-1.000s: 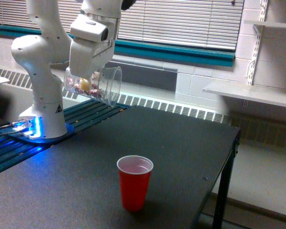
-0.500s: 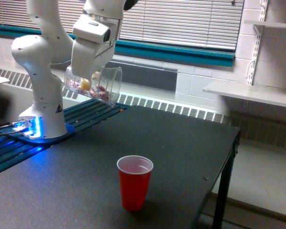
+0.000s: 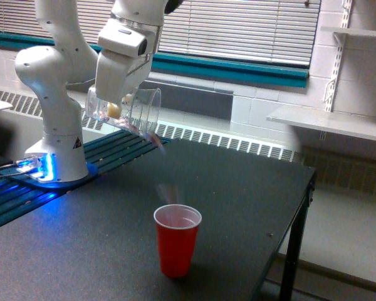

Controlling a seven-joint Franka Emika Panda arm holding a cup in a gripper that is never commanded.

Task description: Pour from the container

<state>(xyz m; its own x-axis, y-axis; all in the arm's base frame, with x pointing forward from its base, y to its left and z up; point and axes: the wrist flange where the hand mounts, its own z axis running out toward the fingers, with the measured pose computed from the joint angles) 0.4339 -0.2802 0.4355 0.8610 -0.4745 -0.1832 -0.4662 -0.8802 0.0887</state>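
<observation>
The container (image 3: 133, 111), a clear plastic cup, is held high over the table and tipped on its side, mouth toward the exterior view's right. My gripper (image 3: 116, 94) is shut on it from above; the fingers are mostly hidden behind the cup wall. A yellowish bit stays near the cup's bottom, while small bits spill from the lip and show as a blurred streak (image 3: 166, 191) in the air. Directly below the streak a red cup (image 3: 177, 239) with a white inside stands upright on the black table (image 3: 238, 200).
The arm's white base (image 3: 53, 138) stands at the exterior view's left on a blue-lit mount. A radiator grille and window blinds run along the back wall. White shelves (image 3: 329, 122) hang at the right. The table's right edge drops off near the black leg (image 3: 291, 263).
The container has tipped further. Most of the bits that lay inside it have slid out over the lip and are falling toward the red cup. The red cup has not moved.
</observation>
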